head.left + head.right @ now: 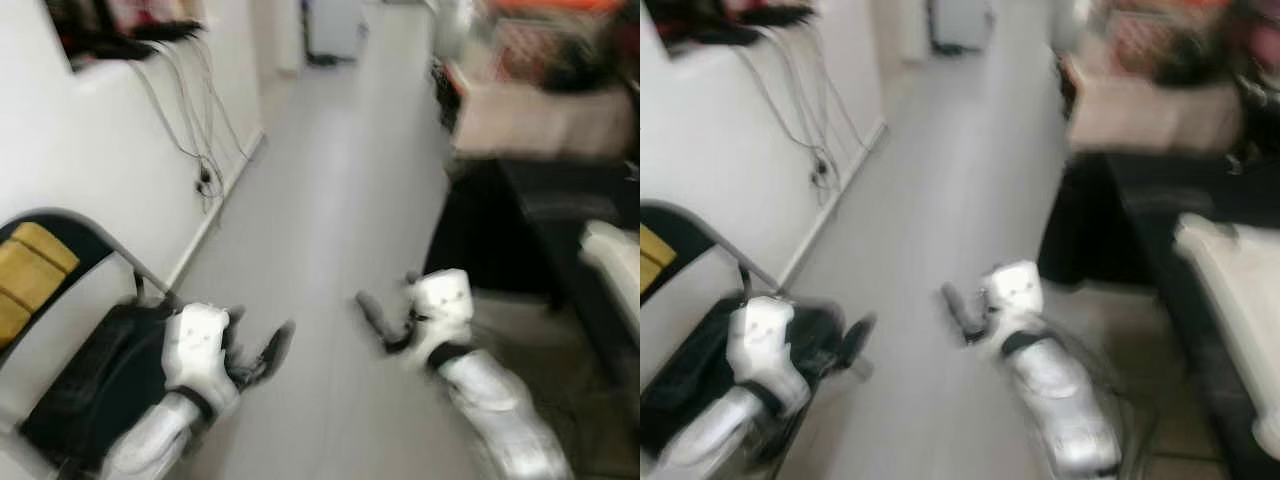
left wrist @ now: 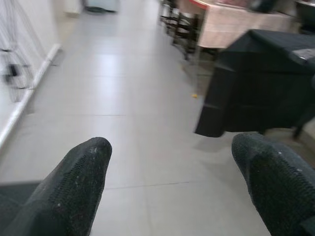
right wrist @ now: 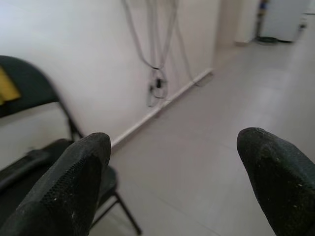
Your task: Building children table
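No part of a children's table can be made out in these blurred frames. My left gripper (image 1: pixel 262 352) is held low at the left, over the edge of a black folding chair (image 1: pixel 85 385); it is open with nothing between its fingers (image 2: pixel 74 187). My right gripper (image 1: pixel 385 310) hangs above the grey tiled floor at the middle, also open and empty, its fingers (image 3: pixel 74 182) spread wide and pointing toward the white wall.
A corridor of grey tiles (image 1: pixel 330 200) runs ahead. White wall with hanging cables (image 1: pixel 195 140) on the left. A black-draped table (image 1: pixel 540 230) and a cloth-covered table (image 2: pixel 236 24) stand on the right. A white object (image 1: pixel 1230 290) lies at the right edge.
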